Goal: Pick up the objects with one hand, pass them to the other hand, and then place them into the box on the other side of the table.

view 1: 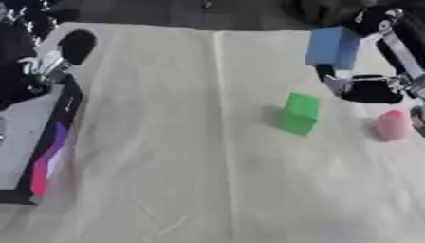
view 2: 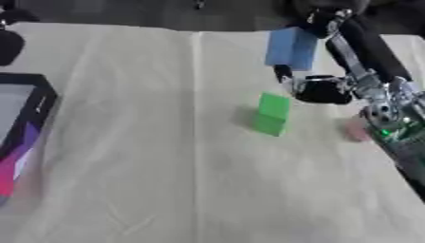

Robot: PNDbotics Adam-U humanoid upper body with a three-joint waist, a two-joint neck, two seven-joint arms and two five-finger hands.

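My right hand (view 1: 369, 89) is at the far right, raised over the table and shut on a blue block (view 1: 334, 46), with a black finger below the block. A green block (view 1: 299, 113) stands on the cloth just below and left of that hand. To its right a pink rounded object (view 1: 390, 125) lies close to my right forearm. The box (view 1: 62, 118), black-rimmed with a pink and purple side, sits at the left edge. My left hand (view 1: 43, 65) hovers open over the box's far corner.
A cream cloth (view 1: 191, 156) covers the table, with a crease running down its middle. A black fingertip of my left hand shows against the cloth. The table's far edge runs along the top of the view.
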